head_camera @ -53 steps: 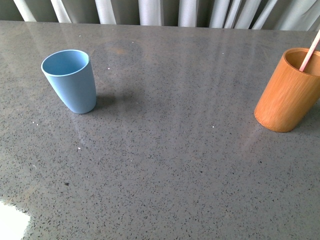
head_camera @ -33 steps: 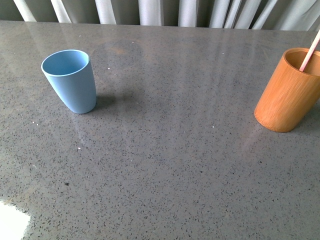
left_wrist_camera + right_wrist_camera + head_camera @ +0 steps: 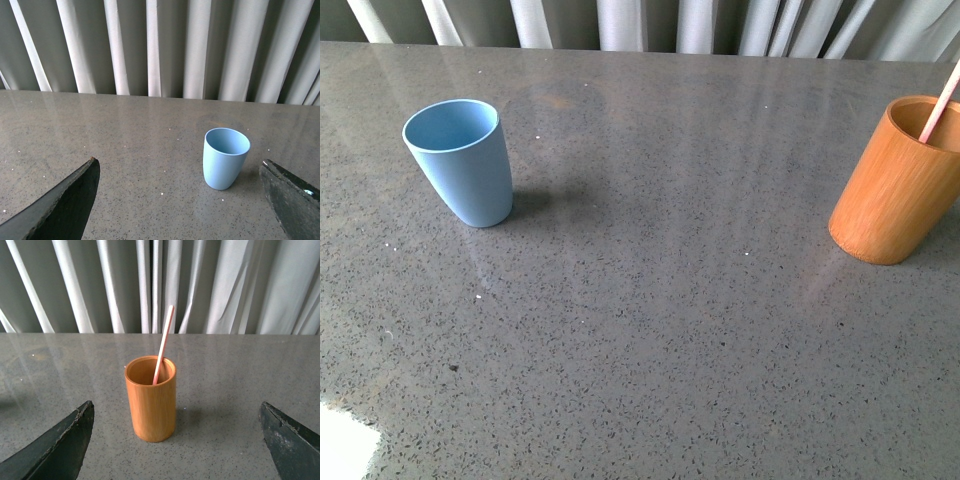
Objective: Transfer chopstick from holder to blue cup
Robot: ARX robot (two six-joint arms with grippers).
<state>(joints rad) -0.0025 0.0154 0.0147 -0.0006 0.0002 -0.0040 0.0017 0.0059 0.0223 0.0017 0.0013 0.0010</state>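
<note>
The light blue cup (image 3: pixel 461 159) stands upright and empty on the left of the grey table; the left wrist view shows the blue cup (image 3: pixel 225 158) ahead of my open left gripper (image 3: pixel 180 200), well apart from both fingers. On the right stands the orange-brown holder (image 3: pixel 896 181) with one pinkish chopstick (image 3: pixel 942 101) leaning out of it. In the right wrist view the holder (image 3: pixel 150 399) and the chopstick (image 3: pixel 163 344) lie ahead of my open right gripper (image 3: pixel 176 437), untouched. Neither arm shows in the front view.
The speckled grey table (image 3: pixel 660 300) runs back to pleated grey-white curtains (image 3: pixel 620 22). A bright white patch (image 3: pixel 342 445) lies at the table's near left corner.
</note>
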